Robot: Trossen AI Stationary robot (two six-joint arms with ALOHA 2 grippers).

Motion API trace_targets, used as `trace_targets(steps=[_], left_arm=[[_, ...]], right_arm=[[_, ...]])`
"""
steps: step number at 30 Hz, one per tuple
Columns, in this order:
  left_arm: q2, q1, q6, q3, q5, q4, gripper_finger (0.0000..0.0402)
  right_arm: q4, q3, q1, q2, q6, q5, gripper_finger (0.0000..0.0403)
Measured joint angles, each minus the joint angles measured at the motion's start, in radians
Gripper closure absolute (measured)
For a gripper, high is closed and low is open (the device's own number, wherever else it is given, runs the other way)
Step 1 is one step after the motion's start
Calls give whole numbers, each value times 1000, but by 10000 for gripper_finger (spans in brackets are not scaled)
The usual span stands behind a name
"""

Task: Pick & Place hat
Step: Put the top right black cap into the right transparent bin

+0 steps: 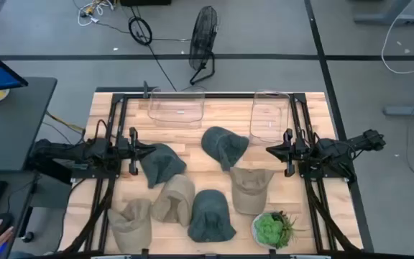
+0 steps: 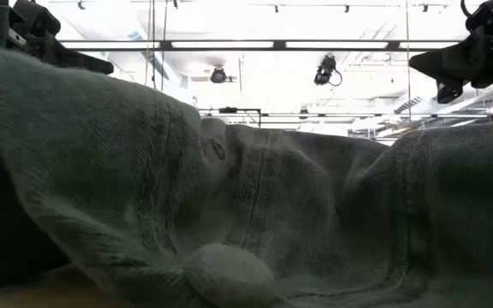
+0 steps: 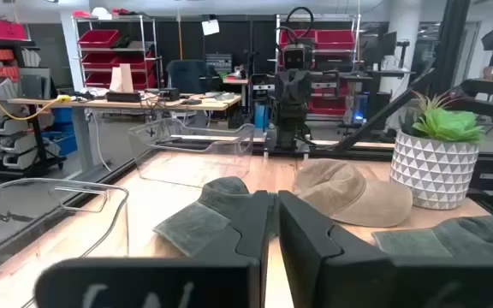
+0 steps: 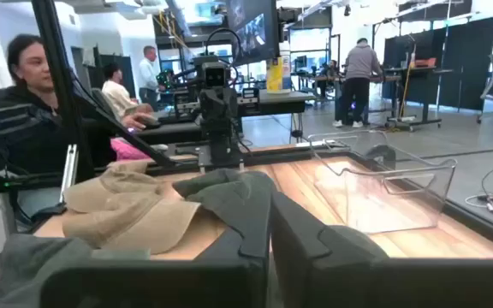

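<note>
Several hats lie crown-up on the wooden table in the high view: dark green ones (image 1: 162,164), (image 1: 223,146), (image 1: 211,216) and tan ones (image 1: 251,188), (image 1: 175,200), (image 1: 131,223). My left gripper (image 1: 148,150) hovers shut at the table's left, its tips over the edge of the nearest dark green hat (image 3: 221,210). My right gripper (image 1: 270,150) hovers shut at the table's right, beside the middle dark green hat (image 4: 225,188). In the low view both grippers (image 2: 101,64), (image 2: 418,62) hang high above a dark green hat (image 2: 229,214) that fills the picture.
Two clear plastic bins (image 1: 177,108), (image 1: 270,115) stand at the table's far edge. A potted green plant (image 1: 272,229) sits at the near right corner. A fan (image 1: 203,43) stands on the floor beyond. People show behind the table in the right wrist view.
</note>
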Motion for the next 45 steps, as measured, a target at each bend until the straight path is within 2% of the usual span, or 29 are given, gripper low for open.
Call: trace_targets(steps=[16, 20, 23, 27, 33, 36, 41, 45], left_arm=[[0, 0, -57, 0, 0, -4, 378], [0, 0, -53, 2, -9, 42, 377], [7, 0, -53, 34, -11, 28, 366], [58, 0, -9, 109, -25, 31, 333], [211, 0, -19, 214, -99, 29, 275], [284, 0, -63, 261, -154, 29, 258], [374, 0, -5, 331, -159, 30, 253], [418, 0, 1, 366, -159, 33, 259]], right_arm=[[5, 0, 0, 0, 57, 0, 383], [63, 0, 0, 1, 29, 27, 383], [118, 0, 0, 16, 3, 34, 383], [129, 37, 0, 62, -2, 34, 383], [120, 207, 0, 259, -57, 35, 383], [29, 335, -11, 408, -80, 42, 383], [-194, 550, -58, 686, -135, 78, 373], [-324, 690, -100, 900, -181, 76, 338]])
